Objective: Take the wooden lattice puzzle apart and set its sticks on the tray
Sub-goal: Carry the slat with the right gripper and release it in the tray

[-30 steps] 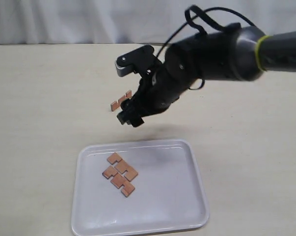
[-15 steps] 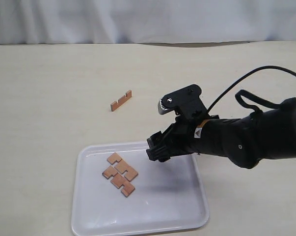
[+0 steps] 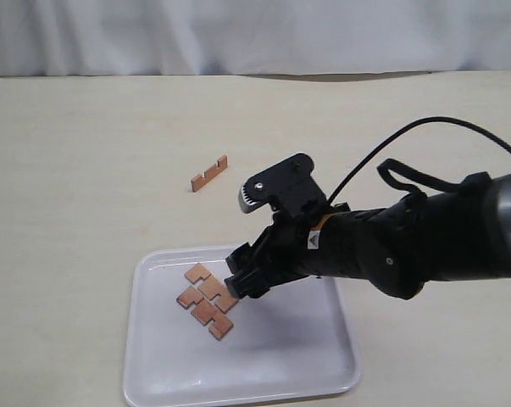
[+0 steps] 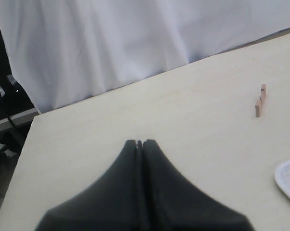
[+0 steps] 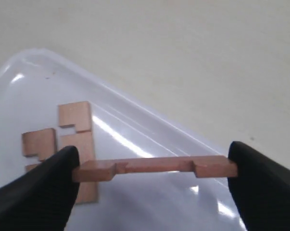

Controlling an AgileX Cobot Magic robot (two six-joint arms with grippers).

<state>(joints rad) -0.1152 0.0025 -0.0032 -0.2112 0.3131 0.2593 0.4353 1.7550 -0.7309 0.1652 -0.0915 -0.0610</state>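
Right wrist view: right tool pinches held stick by its ends over tray, beside tray sticks. Left tool pressed together. 1 loose stick on worktop.

The exterior view looks down at a slant from the near side of the tray, across the tabletop toward the curtain beyond. The right wrist view hangs close above the tray, looking down between the fingertips of the right end effector. The left wrist view sits low, well off from the tray, catching just its corner; the lone slat beyond the tray also shows in the exterior view
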